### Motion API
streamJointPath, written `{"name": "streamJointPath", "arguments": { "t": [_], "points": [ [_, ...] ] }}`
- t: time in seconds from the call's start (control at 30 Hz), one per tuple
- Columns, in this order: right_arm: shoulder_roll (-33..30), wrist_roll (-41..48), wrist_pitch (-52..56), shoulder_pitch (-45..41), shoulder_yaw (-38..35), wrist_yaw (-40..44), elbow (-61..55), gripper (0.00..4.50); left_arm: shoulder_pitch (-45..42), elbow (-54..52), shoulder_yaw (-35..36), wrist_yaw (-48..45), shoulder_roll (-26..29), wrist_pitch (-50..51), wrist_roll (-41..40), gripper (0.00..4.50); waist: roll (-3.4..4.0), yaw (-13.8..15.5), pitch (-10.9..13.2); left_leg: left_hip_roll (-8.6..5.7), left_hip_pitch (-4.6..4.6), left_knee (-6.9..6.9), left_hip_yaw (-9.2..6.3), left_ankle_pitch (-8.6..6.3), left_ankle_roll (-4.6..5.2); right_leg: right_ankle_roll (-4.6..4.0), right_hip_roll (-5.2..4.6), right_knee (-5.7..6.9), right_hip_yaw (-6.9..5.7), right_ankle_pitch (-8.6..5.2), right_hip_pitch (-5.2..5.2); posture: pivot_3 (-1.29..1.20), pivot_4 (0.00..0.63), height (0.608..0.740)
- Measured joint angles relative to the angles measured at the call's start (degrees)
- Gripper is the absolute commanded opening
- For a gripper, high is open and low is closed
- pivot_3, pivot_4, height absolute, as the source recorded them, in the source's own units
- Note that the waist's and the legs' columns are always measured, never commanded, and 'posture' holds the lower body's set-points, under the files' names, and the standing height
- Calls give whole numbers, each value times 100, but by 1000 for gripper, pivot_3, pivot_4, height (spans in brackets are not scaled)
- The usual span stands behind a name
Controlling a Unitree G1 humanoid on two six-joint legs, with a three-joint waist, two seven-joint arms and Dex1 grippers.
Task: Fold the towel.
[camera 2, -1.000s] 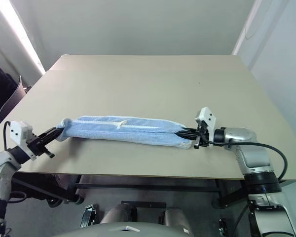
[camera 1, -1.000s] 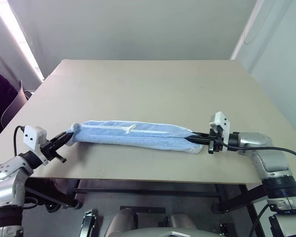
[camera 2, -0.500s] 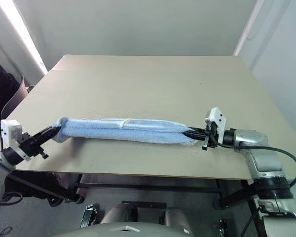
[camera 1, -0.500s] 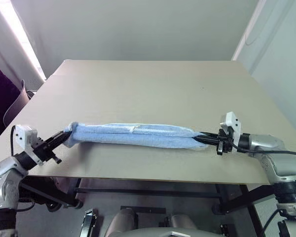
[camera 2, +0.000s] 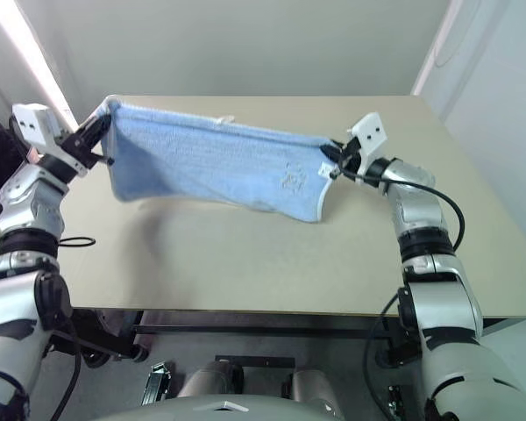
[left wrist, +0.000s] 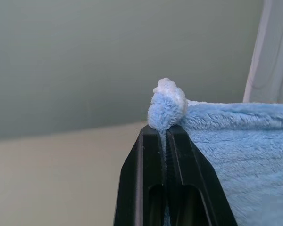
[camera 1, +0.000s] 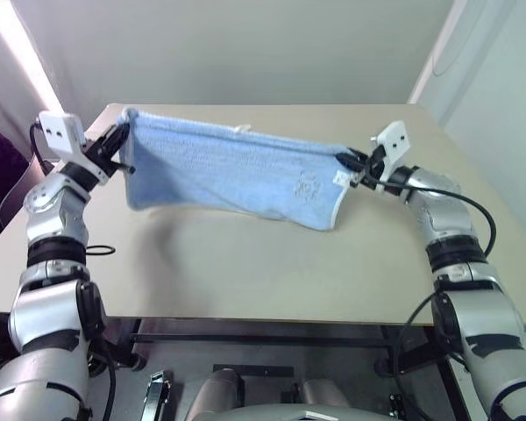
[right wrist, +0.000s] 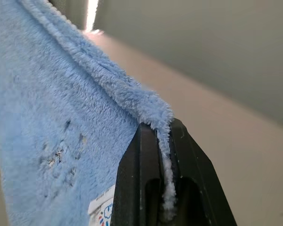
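The light blue towel (camera 1: 228,171) hangs in the air above the beige table (camera 1: 263,254), stretched between both grippers. Its upper edge runs taut from left to right and the cloth drapes below it. A small dark mark (camera 1: 309,186) and a white label show near its right end. My left gripper (camera 1: 121,140) is shut on the towel's upper left corner (left wrist: 166,106), which bunches above the black fingers (left wrist: 179,155). My right gripper (camera 1: 344,163) is shut on the upper right corner, with the towel's edge (right wrist: 151,110) pinched between its fingers (right wrist: 184,155).
The table's front edge (camera 1: 263,320) runs across below the arms. A grey wall stands behind the table. The towel's shadow (camera 1: 184,230) falls on the tabletop under the cloth.
Both grippers have risen and moved forward over the table, lifting the towel off the surface. It lay as a bunched strip near the front edge and now hangs spread out in the air.
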Motion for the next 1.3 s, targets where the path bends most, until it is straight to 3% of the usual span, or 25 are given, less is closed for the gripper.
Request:
{"name": "streamJointPath", "arguments": {
  "t": [0.13,0.27,0.57,0.77,1.0,1.3],
  "points": [
    [2,12,-426,166,-55,80,50,27,162,140,3,-425,64,-284,85,0,1,-93,-1,0,-6,-3,1,-1,2,0,-1,1,1,0,-5,0,0,740],
    [-96,140,-272,1260,-31,834,-681,27,1301,-349,4,-1329,224,-380,77,0,4,-229,-4,0,-6,-2,4,-8,15,-1,-1,13,9,0,-10,0,0,740],
    [-1092,817,1431,3550,40,1897,-3365,27,4397,-3300,87,-1858,208,197,-425,0,10,-121,-4,8,28,21,3,2,10,-32,-4,48,17,-11,7,0,0,740],
    [-1493,1080,1988,4434,27,2071,-4315,27,5806,-4648,277,-1741,210,871,-781,0,11,-23,-4,10,28,21,4,1,9,-60,-10,46,17,-25,-3,0,0,740],
    [-1450,1061,2083,4262,70,1992,-4383,27,5853,-4679,326,-1635,260,961,-793,0,13,112,-4,11,27,18,7,2,10,-59,-7,27,15,-24,-9,0,0,740],
    [-812,662,1821,2915,293,1548,-2992,27,4640,-3670,195,-1450,281,1059,-600,0,9,113,-7,11,23,8,6,3,12,-19,0,4,9,-2,-6,0,0,740]
  ]
}}
